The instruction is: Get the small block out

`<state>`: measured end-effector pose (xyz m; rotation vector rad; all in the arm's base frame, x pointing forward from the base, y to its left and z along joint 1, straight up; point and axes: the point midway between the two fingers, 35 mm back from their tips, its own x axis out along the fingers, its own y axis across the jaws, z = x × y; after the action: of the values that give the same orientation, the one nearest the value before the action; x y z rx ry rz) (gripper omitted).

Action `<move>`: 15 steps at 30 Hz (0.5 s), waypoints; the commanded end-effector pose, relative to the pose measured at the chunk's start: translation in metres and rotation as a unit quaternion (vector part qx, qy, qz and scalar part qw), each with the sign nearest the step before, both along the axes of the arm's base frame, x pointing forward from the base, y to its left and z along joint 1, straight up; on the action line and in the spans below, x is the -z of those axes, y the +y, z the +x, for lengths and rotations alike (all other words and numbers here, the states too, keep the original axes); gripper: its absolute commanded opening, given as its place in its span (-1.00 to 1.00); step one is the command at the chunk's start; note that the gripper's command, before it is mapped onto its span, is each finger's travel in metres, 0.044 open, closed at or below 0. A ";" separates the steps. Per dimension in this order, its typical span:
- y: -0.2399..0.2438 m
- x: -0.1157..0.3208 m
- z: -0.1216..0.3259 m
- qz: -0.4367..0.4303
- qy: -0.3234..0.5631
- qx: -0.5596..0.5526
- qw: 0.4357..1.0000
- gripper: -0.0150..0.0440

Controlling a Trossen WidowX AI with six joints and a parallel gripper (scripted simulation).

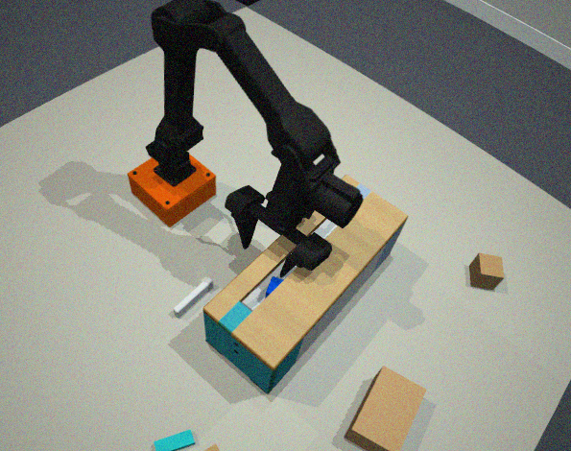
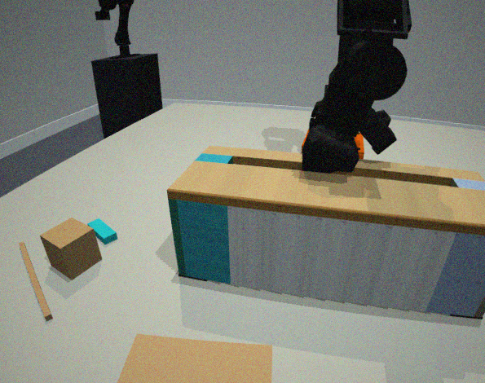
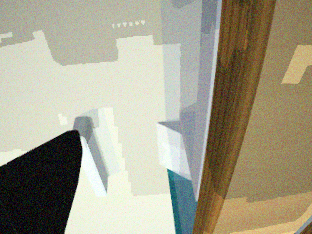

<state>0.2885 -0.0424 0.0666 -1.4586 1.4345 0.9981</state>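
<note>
The blue block (image 1: 273,286) shows through the slot in the top of the box (image 1: 295,315) (image 2: 275,181) (image 3: 240,100), toward the teal end. It is not seen in the exterior view or the wrist view. My gripper (image 1: 265,261) is open and empty. In the top view one fingertip is at the slot, close behind the block on the side away from the teal end; how deep it reaches and whether it touches are unclear. The other finger hangs outside the box on the robot-base side. The wrist view shows only one black finger, beside the clear pane.
A white bar (image 1: 193,296) (image 3: 95,170) lies on the table by the box. A teal piece (image 1: 174,440) (image 2: 103,231), a large wooden block (image 1: 390,407) (image 2: 196,360), a wooden cube (image 2: 71,249), another cube (image 1: 486,271) and a thin stick (image 2: 35,282) lie around.
</note>
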 end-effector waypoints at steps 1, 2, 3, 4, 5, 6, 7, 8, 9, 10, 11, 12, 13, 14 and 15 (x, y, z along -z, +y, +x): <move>0.000 0.000 0.000 -0.001 0.001 0.002 1.000 0.86; 0.000 0.000 0.000 -0.001 0.001 0.002 1.000 0.86; -0.001 0.000 0.000 -0.001 0.001 0.002 1.000 0.86; -0.002 0.000 0.000 -0.001 0.001 0.002 1.000 0.86; -0.003 0.000 0.000 -0.002 0.001 0.002 1.000 0.86; -0.004 0.000 0.000 -0.002 0.001 0.002 1.000 0.86; -0.005 0.000 0.000 -0.002 0.001 0.002 1.000 0.86; -0.006 0.000 0.000 -0.002 0.001 0.002 1.000 0.86; -0.007 0.000 0.000 -0.002 0.001 0.002 1.000 0.86; -0.008 0.000 0.000 -0.002 0.001 0.002 1.000 0.86; -0.009 0.000 0.000 -0.002 0.001 0.002 1.000 0.86; -0.011 0.000 0.000 -0.002 0.001 0.002 1.000 0.86; -0.012 0.000 0.000 -0.002 0.001 0.002 1.000 0.86; -0.013 0.000 0.000 -0.002 0.001 0.002 1.000 0.86; -0.014 0.000 0.000 -0.002 0.001 0.002 1.000 0.86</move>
<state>0.2879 -0.0522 0.0667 -1.4546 1.4400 0.9974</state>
